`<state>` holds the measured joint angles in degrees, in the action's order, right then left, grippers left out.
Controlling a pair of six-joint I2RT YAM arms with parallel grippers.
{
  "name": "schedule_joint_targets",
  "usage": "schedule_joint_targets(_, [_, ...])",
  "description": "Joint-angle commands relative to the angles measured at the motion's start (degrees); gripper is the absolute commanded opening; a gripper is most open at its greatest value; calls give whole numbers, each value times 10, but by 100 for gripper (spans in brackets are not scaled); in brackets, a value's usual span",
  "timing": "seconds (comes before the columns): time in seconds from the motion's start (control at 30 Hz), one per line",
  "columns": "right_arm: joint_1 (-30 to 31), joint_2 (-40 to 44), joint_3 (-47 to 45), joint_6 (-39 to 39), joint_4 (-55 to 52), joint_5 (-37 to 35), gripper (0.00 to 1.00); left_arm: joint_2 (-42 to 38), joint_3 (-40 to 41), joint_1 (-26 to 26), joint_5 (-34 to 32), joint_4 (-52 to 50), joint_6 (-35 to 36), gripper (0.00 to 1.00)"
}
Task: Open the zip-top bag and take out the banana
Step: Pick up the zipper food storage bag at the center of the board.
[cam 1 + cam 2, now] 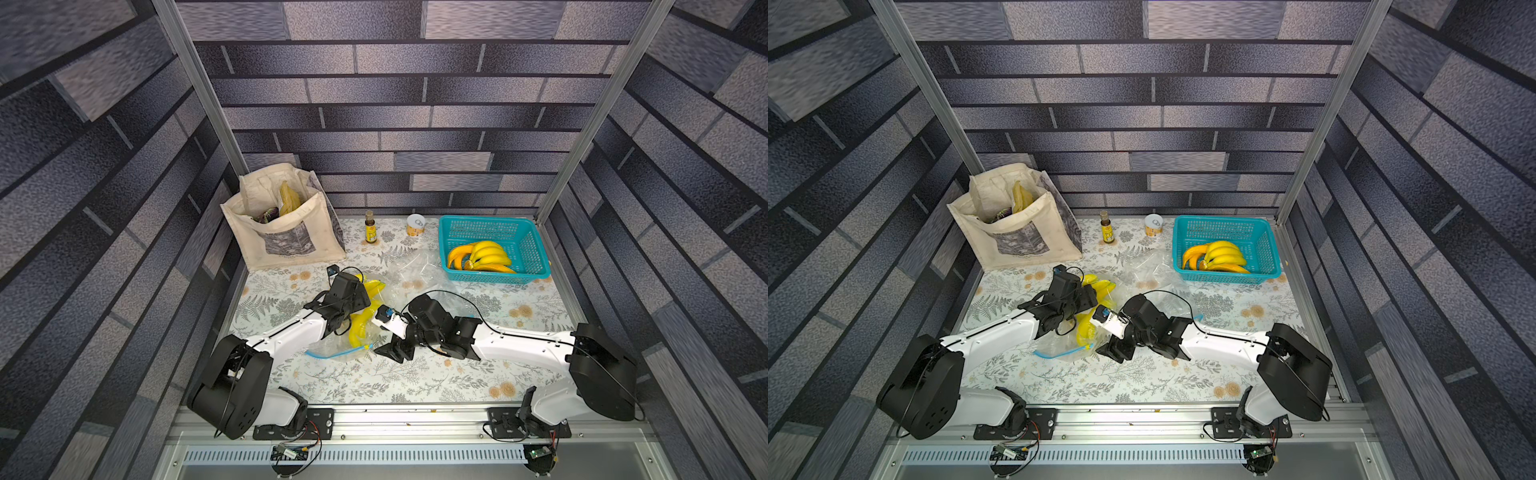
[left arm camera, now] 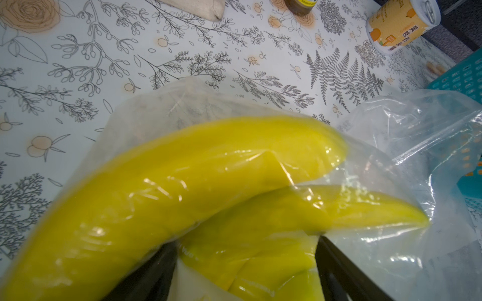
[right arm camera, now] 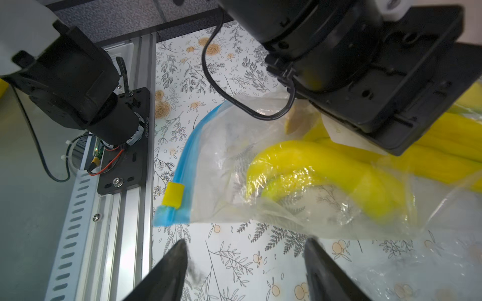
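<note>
The bag (image 3: 221,146) lies just to the 9 o'clock side of the table's (image 1: 415,382) centre, with the banana (image 3: 313,161), one of a yellow bunch, sealed inside. Its blue zip strip (image 3: 187,146) runs along the 6 o'clock edge. The left claw (image 2: 243,250) has its jaws wide on either side of the bunch and seems to grip it through the plastic. That hold looks meant to anchor the bag, and perhaps raise it, so the zip end hangs free and taut. The right claw (image 3: 246,242) is open with only table between its jaws, just to the 3 o'clock side of the yellow slider (image 3: 173,195). It appears lined up to pinch the slider and draw it along the strip. The slider sits at the strip's end and the strip looks flat, so I judge the bag not yet open. As for writing, the can (image 2: 401,23) at 12 o'clock has an orange label with fruit pictures and Chinese characters I cannot read surely. The bottle (image 1: 370,227) beside it has a yellow label too small to read. The tote (image 1: 282,220) at 10 o'clock carries a grey printed panel whose caption is illegible. The basket (image 1: 453,226) at 2 o'clock holds more bananas.
</note>
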<state>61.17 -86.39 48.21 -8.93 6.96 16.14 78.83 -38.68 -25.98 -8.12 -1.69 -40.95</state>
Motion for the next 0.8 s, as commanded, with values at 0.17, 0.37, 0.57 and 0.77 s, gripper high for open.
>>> schedule_joint_targets(0.17, [14, -54, 65, -55, 8, -4, 71, -1, 15, 12, 42, -25, -1, 86])
schedule_joint_targets(0.37, [14, -89, 98, -70, -12, 5, 45, -11, 26, 23, 56, -16, -4, 85])
schedule_joint_targets(0.57, [15, -107, 149, -52, -32, 64, 5, -18, 30, 27, 65, -12, -3, 86])
schedule_joint_targets(0.77, [15, -101, 180, -44, -97, 86, 0, -58, 40, 31, 47, -36, 2, 97])
